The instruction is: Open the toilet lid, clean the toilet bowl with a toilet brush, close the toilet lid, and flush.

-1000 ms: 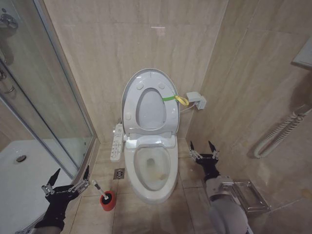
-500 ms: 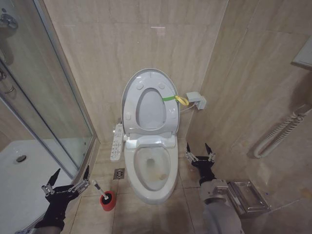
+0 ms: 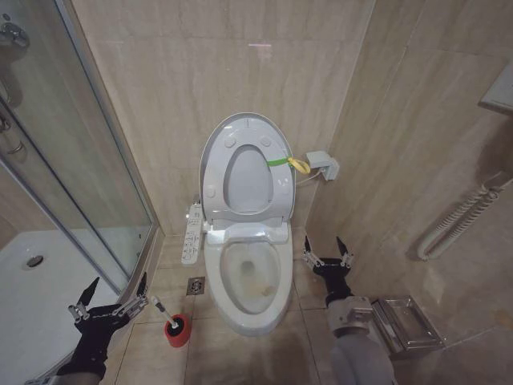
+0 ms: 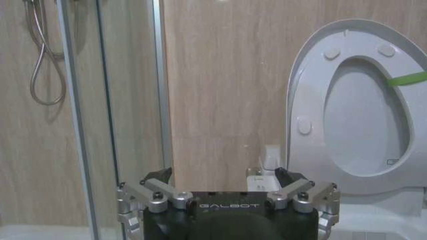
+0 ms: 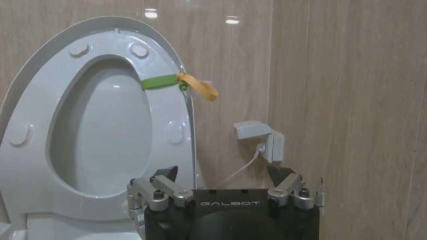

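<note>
Toilet brush (image 3: 164, 314) in its red cup: light, stiff, thin; take its handle with your released left claw (image 3: 110, 293), right claw (image 3: 325, 250) also released.

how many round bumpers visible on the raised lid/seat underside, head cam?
4, on the upright toilet lid and seat: two near the top, two lower at the left and right sides. More could be hidden near the hinge.

I note the toilet lid (image 3: 244, 164) is glossy white plastic, and the toilet bowl (image 3: 250, 277) smooth glazed ceramic with yellowish staining inside. The wall tiles (image 3: 200, 72) are polished, reflecting ceiling lights; the shower screen (image 3: 72, 152) is clear glass in what appears metal framing.
</note>
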`<state>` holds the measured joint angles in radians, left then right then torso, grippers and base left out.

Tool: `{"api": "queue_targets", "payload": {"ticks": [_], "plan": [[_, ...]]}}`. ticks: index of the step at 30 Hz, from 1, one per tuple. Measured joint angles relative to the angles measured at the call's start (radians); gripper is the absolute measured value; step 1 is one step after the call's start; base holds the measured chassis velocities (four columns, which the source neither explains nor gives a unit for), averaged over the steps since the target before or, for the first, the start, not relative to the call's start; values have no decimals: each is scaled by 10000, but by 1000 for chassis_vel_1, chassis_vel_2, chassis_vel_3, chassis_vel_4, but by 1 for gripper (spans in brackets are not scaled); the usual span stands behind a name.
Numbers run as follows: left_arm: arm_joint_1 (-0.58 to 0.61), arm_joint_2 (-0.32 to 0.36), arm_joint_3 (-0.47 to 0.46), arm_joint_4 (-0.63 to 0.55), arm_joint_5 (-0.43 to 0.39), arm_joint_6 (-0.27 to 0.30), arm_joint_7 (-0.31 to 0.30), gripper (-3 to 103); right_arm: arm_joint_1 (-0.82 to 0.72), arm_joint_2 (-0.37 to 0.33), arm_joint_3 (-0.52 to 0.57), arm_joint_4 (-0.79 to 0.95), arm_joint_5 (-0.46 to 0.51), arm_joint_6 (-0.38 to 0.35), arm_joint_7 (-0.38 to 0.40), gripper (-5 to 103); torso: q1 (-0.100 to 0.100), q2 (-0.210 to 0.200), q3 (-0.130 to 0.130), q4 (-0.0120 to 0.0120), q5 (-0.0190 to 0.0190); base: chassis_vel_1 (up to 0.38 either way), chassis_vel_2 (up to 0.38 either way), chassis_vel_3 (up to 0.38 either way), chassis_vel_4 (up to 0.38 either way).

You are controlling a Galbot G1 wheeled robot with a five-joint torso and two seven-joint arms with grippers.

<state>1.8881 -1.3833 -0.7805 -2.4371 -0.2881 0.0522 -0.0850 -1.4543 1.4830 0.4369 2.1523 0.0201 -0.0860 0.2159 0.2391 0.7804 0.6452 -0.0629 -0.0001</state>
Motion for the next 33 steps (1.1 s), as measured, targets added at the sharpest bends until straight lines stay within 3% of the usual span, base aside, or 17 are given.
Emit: {"api": "queue_targets", "payload": {"ticks": [30, 31, 33], "plan": [[0, 0, 0, 0, 0, 0, 0, 100, -96, 143, 59, 104, -210, 107, -41, 90, 0, 0, 0, 0, 0, 0, 0, 0, 0], [0, 0, 0, 0, 0, 0, 0, 100, -98, 192, 168, 91, -206, 193, -63, 99, 0, 0, 0, 0, 1, 0, 0, 0, 0], [0, 0, 0, 0, 0, 0, 0, 100, -118, 202, 228, 89, -200, 278, -112, 99, 0, 0, 0, 0, 1, 0, 0, 0, 0]]}}
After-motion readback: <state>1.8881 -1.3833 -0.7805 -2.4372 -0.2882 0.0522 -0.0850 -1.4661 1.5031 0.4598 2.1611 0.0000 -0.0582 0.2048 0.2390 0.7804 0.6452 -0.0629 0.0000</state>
